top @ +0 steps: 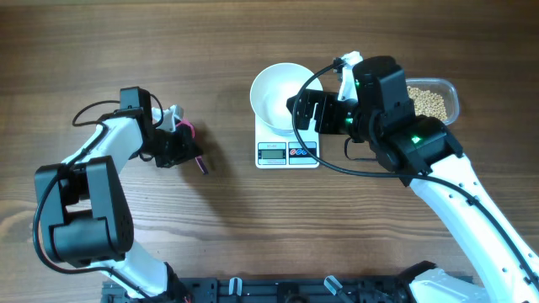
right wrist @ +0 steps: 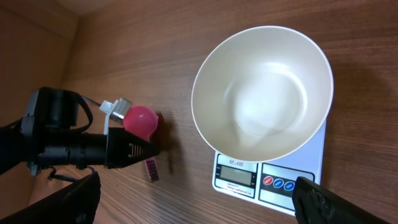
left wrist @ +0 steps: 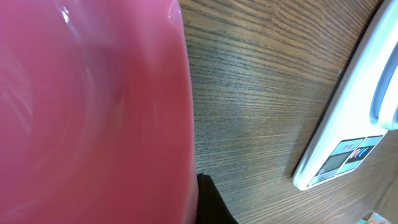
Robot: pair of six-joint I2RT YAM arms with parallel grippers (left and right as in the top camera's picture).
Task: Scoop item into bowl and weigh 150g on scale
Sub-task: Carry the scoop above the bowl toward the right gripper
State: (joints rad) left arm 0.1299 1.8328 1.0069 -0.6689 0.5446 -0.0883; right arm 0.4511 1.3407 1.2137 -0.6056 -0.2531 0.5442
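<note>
Tho on scale (top: 288,152), bowl (top: 269,105) past edges

Overhead, far, straight down on the scale (top: 287,152); left wrist, low beside it; right wrist, obliquely above; all share it

The left arm (top: 93,160) is being shown as white tubes with big black round joints. The right arm (top: 459,181) is being shown in the same white and black. Thin black cables (top: 307,91) are being run along both. Small green lights (top: 413,138) are being lit on the right arm's black block. The left gripper (right wrist: 148,150) is being seen as black and pointy.
</note>
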